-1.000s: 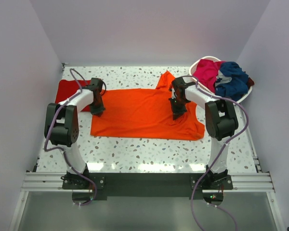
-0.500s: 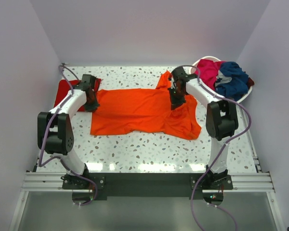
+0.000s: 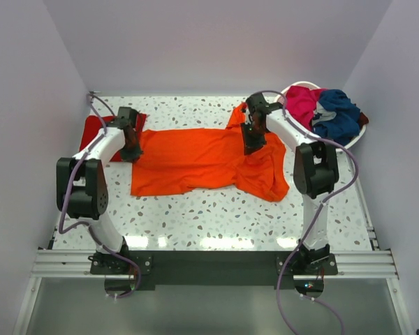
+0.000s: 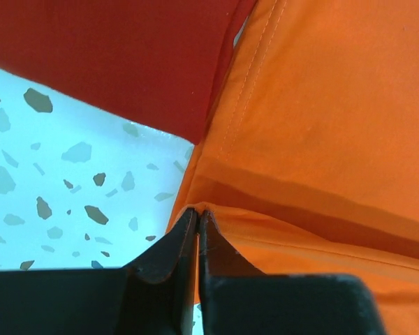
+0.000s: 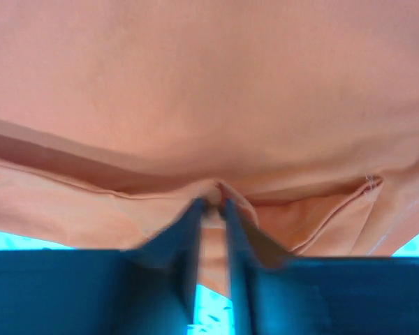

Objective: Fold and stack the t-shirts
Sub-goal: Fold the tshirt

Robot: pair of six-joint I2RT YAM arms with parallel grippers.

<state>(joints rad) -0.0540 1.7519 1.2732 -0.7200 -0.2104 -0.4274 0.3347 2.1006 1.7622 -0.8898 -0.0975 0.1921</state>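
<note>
Fold of orange t-shirt (image 3: 195, 157) in progress, cloth pinched by left gripper (image 4: 197, 213) and right gripper (image 5: 213, 202); red t-shirt (image 3: 98, 129) lies far left, magenta t-shirt (image 3: 300, 105) and navy t-shirt (image 3: 339, 115) unfolded in basket (image 3: 291, 88).

The orange t-shirt (image 3: 195, 159) is a bright, plain orange, its hem stitched in the same colour. The red t-shirt (image 3: 92, 128) at the counter's far left corner is a darker solid red. The counter (image 3: 216, 216) is white, speckled grey and brown. The white basket (image 3: 298, 84) holds a magenta t-shirt (image 3: 302, 103) and a navy t-shirt (image 3: 341, 115).
</note>
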